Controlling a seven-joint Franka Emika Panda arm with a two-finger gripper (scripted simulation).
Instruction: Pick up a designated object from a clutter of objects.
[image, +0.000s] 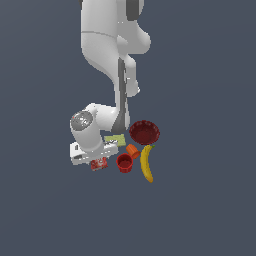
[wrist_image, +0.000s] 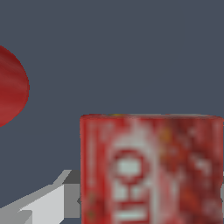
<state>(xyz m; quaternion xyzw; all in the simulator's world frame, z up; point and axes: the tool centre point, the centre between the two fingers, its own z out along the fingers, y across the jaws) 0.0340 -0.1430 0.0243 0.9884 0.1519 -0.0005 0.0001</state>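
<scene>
Wrist view: gripper (image: 98, 161) was down over the red box (wrist_image: 151, 168) beside the red cup (image: 124, 163) (grasp step; jaw state indiscernible). Next: clamp, lift straight.

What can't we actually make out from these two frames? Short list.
- Gripper open or shut: the exterior view has the hand covering the fingertips; the wrist view shows one grey finger and only a sliver of the other, cut by the edge.
- Contact with the flat red box with white printing: not visible in either view.
- Box printing: blurred, and cut off by the wrist view's edge.
- Yellow-green sponge: partly hidden by the arm in the exterior view.
- Round red cup: cropped in the wrist view.
</scene>
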